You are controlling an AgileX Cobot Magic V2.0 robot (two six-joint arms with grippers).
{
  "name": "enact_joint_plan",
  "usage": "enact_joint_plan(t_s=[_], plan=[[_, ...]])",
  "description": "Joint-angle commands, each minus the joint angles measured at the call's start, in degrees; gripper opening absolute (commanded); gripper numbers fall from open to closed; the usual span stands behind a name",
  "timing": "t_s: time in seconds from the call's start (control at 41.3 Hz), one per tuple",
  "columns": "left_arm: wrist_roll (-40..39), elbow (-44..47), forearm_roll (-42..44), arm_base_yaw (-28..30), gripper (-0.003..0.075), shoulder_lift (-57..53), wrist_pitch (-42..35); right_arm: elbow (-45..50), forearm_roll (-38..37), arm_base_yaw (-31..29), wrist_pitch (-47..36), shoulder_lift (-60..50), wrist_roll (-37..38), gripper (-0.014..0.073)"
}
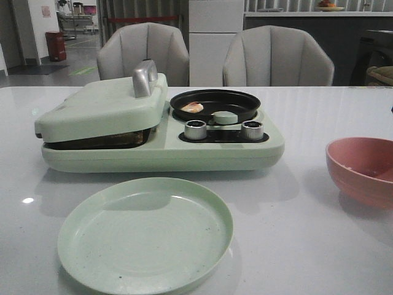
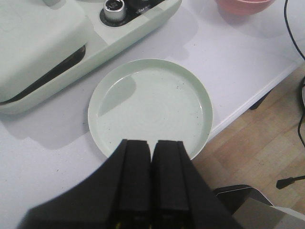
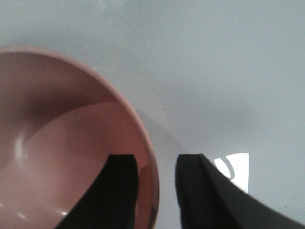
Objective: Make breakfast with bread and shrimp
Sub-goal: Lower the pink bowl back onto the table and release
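Note:
The shrimp, a small pale pink-orange curl, lies in the black round pan of the pale green breakfast maker. The bread is hidden; only a dark gap shows under the maker's slightly raised lid. My left gripper is shut with nothing in it, hovering over the near edge of the pale green plate. My right gripper is open and straddles the rim of the pink bowl, one finger inside and one outside. Neither gripper shows in the front view.
The green plate sits in front of the maker, the pink bowl at the right. A pale green knob and two metal dials stand by the pan. The table edge and floor are close beside the plate.

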Motion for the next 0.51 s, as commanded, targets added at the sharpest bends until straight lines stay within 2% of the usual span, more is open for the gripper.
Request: enact_joint_plan(t_s=[0.0, 0.242, 0.484], plan=[[-0.5, -1.7, 0.1, -0.5, 0.0101, -0.2, -3.8, -2.6, 0.8, -0.2, -1.2, -2.9, -0.6, 0.0449], [-0.5, -1.7, 0.1, -0.5, 0.0101, -0.2, -3.8, -3.3, 0.5, 4.3, 0.6, -11.4, -1.4, 0.0447], [-0.5, -1.7, 0.1, -0.5, 0.0101, -0.2, -3.8, -3.1, -3.8, 18.1, 4.5, -24.0, -2.0, 0.0447]])
